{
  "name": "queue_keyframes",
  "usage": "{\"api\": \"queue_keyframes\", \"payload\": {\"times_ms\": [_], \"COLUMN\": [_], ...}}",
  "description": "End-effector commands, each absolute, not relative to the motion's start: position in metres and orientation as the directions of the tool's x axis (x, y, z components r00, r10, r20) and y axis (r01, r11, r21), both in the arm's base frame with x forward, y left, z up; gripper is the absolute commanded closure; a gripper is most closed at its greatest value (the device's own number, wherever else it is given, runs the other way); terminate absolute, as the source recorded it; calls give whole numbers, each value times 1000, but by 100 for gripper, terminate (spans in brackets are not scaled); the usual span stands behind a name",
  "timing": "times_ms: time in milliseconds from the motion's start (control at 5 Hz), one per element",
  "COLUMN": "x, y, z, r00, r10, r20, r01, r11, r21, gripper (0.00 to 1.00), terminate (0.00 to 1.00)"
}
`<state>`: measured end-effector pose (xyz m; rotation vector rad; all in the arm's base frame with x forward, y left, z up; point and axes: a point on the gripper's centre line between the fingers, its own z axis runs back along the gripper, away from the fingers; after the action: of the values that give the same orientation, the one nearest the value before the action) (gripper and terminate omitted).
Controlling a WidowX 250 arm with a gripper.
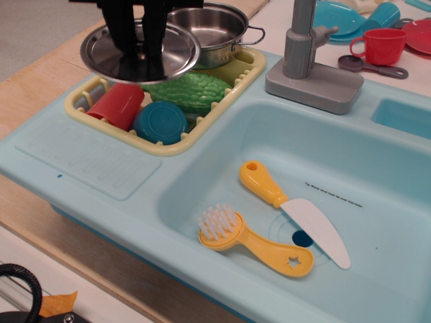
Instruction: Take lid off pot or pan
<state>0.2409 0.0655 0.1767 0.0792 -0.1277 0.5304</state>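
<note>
The steel pot [215,30] stands open at the far end of the yellow dish rack [168,145], one wire handle showing on its right. The round shiny lid [172,54] hangs in the air to the pot's left, above the rack's left part. My black gripper [138,50] comes down from the top edge and is shut on the lid's centre knob, which its fingers hide. The lid is clear of the pot and overlaps the red cup [118,104] below it.
The rack also holds a blue cup [160,123] and a green bumpy vegetable [192,91]. The light-blue sink basin [377,222] holds a yellow-handled knife [289,208] and a yellow brush [249,239]. A grey faucet [306,60] stands behind. Blue and red dishes [377,40] sit at the back right.
</note>
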Motion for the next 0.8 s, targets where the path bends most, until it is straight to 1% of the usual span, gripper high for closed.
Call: {"api": "queue_keyframes", "payload": {"times_ms": [0, 200, 400, 600], "x": [227, 225, 223, 221], "y": [78, 83, 85, 84], "z": [171, 158, 153, 151], "r00": [818, 813, 814, 817], "r10": [550, 557, 561, 560], "r20": [168, 168, 150, 137], "r01": [-560, -563, -564, -560], "r11": [828, 826, 825, 827], "r21": [12, -13, -24, -44], "gripper": [100, 100, 0, 0], "terminate": [0, 0, 0, 0]}}
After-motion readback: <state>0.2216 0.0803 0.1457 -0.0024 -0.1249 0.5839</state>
